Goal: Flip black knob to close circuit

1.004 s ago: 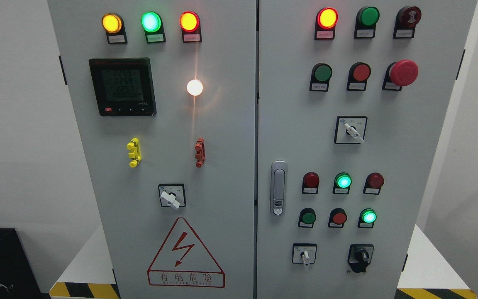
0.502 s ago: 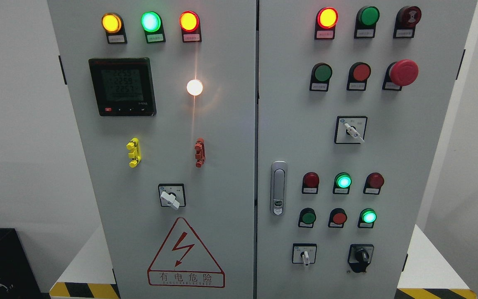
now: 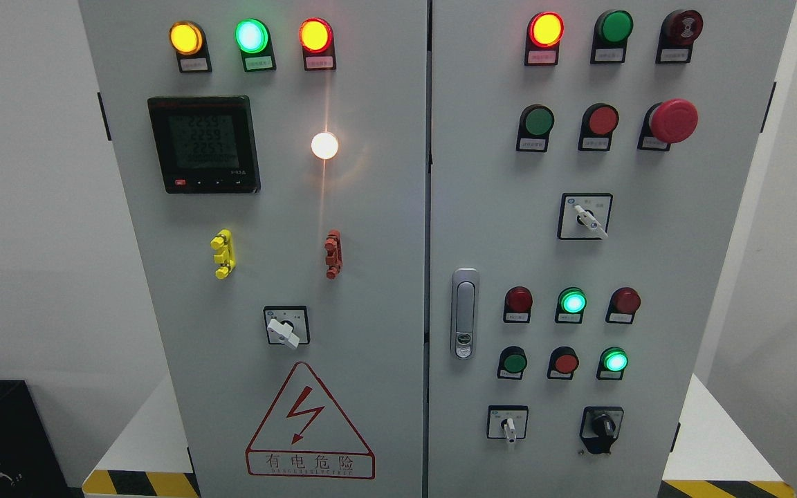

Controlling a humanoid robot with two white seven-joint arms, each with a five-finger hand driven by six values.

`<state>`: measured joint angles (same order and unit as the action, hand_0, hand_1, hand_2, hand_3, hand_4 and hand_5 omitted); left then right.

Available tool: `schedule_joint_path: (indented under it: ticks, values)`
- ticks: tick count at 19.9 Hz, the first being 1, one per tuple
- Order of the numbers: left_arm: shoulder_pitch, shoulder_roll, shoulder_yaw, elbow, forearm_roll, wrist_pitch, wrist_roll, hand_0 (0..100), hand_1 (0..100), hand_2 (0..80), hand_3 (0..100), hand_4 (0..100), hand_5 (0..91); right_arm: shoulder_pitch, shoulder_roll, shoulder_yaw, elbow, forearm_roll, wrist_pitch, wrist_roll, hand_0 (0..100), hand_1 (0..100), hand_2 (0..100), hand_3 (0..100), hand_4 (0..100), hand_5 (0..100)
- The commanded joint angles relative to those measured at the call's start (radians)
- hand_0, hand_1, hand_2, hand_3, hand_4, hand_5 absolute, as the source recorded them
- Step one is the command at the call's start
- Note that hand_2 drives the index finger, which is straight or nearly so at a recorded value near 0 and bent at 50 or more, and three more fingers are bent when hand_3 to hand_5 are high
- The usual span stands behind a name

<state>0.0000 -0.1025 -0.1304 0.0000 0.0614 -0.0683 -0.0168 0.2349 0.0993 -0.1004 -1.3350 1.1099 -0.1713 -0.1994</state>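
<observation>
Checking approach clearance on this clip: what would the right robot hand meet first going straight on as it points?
Cannot tell: neither robot hand is in view. The black knob at the cabinet's lower right is untouched.

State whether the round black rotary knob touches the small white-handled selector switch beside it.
Apart: the head view shows bare grey panel between the black rotary knob and the white-handled selector switch.

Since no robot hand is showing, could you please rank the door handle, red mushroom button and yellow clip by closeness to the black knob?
1. Door handle, up-left of the black knob.
2. Red mushroom button, upper right.
3. Yellow clip, left door.
</observation>
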Motion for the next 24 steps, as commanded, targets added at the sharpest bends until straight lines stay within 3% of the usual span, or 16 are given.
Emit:
schedule_joint_path:
  ticks: [1,7,10,17,20,22,24]
  values:
    - [0.021,0.0,0.0,-0.023,0.0,-0.001,0.0,12,56,0.0,0,0,0.0,-0.003,0.016,0.025,-0.243,0.062,0.032,0.038,0,13,82,99,85,93]
    - [0.021,0.0,0.0,-0.023,0.0,-0.001,0.0,12,56,0.0,0,0,0.0,-0.038,0.017,0.031,-0.311,0.059,0.095,0.068,0,11,83,100,87,95]
    - [0.021,0.0,0.0,-0.023,0.0,-0.001,0.0,12,56,0.0,0,0,0.0,-0.04,0.019,0.042,-0.36,0.051,0.119,0.101,0,10,83,100,87,95]
    - [0.021,0.0,0.0,-0.023,0.0,-0.001,0.0,12,56,0.0,0,0,0.0,-0.051,0.02,0.09,-0.412,0.051,0.22,0.117,0,10,84,100,88,95]
    - [0.021,0.001,0.0,-0.023,0.0,-0.001,0.0,12,56,0.0,0,0,0.0,-0.08,0.02,0.091,-0.418,0.051,0.233,0.124,0,10,84,100,88,95]
    - [0.021,0.001,0.0,-0.023,0.0,-0.001,0.0,12,56,0.0,0,0,0.0,-0.106,0.02,0.091,-0.418,0.051,0.268,0.159,0,10,84,100,88,96]
    - [0.021,0.001,0.0,-0.023,0.0,-0.001,0.0,12,56,0.0,0,0,0.0,-0.14,0.022,0.087,-0.415,0.054,0.286,0.169,0,10,84,100,88,96]
